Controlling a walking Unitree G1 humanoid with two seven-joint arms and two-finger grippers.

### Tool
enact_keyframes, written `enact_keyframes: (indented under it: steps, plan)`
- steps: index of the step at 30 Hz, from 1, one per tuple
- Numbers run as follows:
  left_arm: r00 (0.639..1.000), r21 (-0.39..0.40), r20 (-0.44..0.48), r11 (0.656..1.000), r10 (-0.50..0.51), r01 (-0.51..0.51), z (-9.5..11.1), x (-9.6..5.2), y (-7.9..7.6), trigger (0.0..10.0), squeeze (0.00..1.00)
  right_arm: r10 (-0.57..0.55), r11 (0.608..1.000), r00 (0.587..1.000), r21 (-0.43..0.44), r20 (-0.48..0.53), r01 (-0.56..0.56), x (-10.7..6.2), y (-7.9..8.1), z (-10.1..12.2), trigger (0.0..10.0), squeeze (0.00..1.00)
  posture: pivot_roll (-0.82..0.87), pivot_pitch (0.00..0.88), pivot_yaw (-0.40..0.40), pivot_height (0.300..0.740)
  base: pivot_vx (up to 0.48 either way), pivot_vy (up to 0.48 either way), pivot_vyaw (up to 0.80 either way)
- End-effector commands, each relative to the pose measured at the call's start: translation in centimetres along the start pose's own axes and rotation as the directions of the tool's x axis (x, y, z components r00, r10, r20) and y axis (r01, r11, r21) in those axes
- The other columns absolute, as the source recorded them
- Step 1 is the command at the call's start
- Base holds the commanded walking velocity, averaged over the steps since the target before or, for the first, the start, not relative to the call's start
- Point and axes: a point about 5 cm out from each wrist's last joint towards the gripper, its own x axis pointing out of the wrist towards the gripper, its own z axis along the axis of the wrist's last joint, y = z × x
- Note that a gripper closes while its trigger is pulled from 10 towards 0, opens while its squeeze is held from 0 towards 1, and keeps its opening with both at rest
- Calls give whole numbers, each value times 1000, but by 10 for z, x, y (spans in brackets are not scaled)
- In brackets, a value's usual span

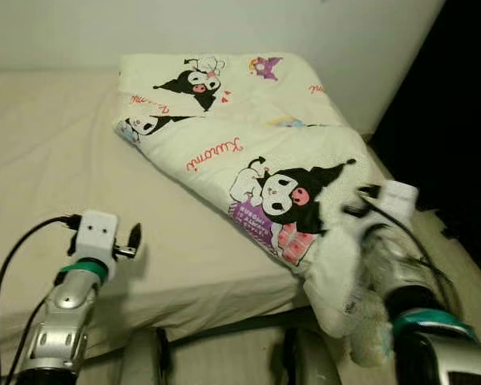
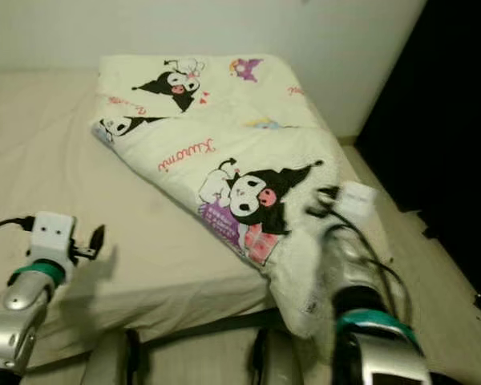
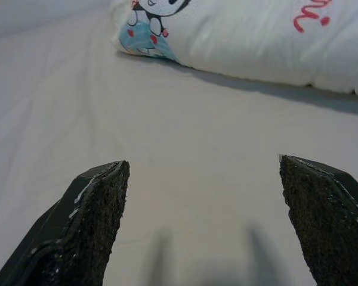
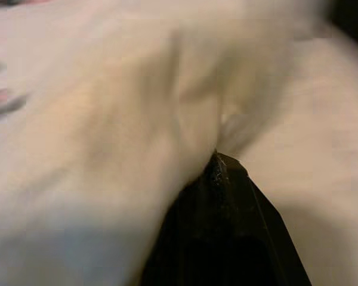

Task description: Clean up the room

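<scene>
The right gripper (image 4: 218,164) has its jaws clenched on a fold of the cartoon-print quilt (image 1: 256,144), which lies folded across the bed (image 1: 56,152), its near corner drooping over the edge. The left gripper (image 3: 203,223) hovers over bare sheet, jaws released.

A cream quilt (image 1: 248,136) printed with black-and-pink cartoon figures lies on a beige sheet (image 1: 56,152).

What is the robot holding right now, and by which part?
The right end effector pinches the white cartoon-print quilt at its near corner, by the bed's edge. The left end effector is open, holding nothing.
</scene>
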Motion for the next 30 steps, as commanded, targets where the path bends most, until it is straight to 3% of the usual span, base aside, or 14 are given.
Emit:
enact_keyframes:
  steps: [1, 5, 7, 8, 10, 11, 12, 13, 14, 16, 18, 23, 29, 30]
  plan:
    - [1000, -2, -23, 1000, 7, -7, -6, -2, 2, 10000, 0, 51, 999, 998, -2, -33, -51, 0, 6, -7, 10000, 0, 166, 0, -12, 556, 0, 0, 0]
    - [1000, -4, -15, 1000, 8, -8, -4, -2, 2, 10000, 0, 259, 966, 965, 11, -48, -258, -1, 40, -15, 10000, 0, 166, 0, -12, 556, 0, 0, 0]
    - [1000, -11, -5, 1000, 9, -9, -1, 0, 3, 10000, 0, 438, 898, 898, 74, -38, -435, -5, 63, -17, 10000, 0, 166, 0, -12, 556, 0, 0, 0]
    - [1000, -11, -5, 1000, 9, -9, -1, 0, 3, 10000, 0, 438, 898, 898, 74, -38, -435, -5, 63, -17, 10000, 0, 166, 0, -12, 556, 0, 0, 0]
    - [1000, -18, 4, 1000, 11, -11, 2, 1, 3, 10000, 0, 633, 765, 774, 141, 6, -628, -13, 83, -14, 10000, 0, 166, 0, -12, 556, 0, 0, 0]
    - [1000, -18, 4, 1000, 11, -11, 2, 1, 3, 10000, 0, 633, 765, 774, 141, 6, -628, -13, 83, -14, 10000, 0, 166, 0, -12, 556, 0, 0, 0]
    - [1000, -22, 8, 1000, 12, -12, 3, 2, 3, 10000, 0, 739, 652, 671, 187, 58, -735, -25, 89, -9, 10000, 0, 162, 0, -20, 556, 0, 0, 0]
    - [1000, -22, 8, 1000, 12, -12, 3, 2, 3, 10000, 0, 739, 652, 671, 187, 58, -735, -25, 89, -9, 10000, 0, 162, 0, -20, 556, 0, 0, 0]
    - [1000, -25, 11, 1000, 14, -13, 3, 2, 2, 10000, 0, 808, 551, 580, 217, 105, -806, -37, 91, -4, 10000, 0, 162, 0, -20, 556, 0, 0, 0]
    - [1000, -33, 13, 999, 15, -14, 3, 2, 1, 10000, 0, 876, 402, 453, 267, 166, -876, -61, 84, -1, 10000, 0, 162, 0, -20, 556, 0, 0, 0]
    - [1000, -40, 13, 999, 11, -11, 2, 1, -1, 10000, 0, 904, 317, 384, 308, 188, -897, -84, 68, -3, 10000, 0, 149, 0, -18, 556, 0, 0, 0]
    - [1000, -45, 12, 999, 2, -2, 1, 1, -3, 10000, 0, 940, 248, 312, 357, 135, -901, -125, 37, -21, 10000, 0, 149, 0, -18, 556, 0, 0, 0]
    - [1000, -43, 16, 999, -8, 9, 2, 3, -5, 10000, 0, 891, 374, 442, 384, 104, -844, -131, 2, -36, 10000, 0, 140, 0, -10, 556, 0, 0, 0]
    - [1000, -43, 26, 999, -12, 13, 6, 7, -6, 10000, 0, 817, 413, 530, 409, 229, -814, -125, -13, -15, 10000, 0, 129, 0, -3, 556, 0, 0, 0]
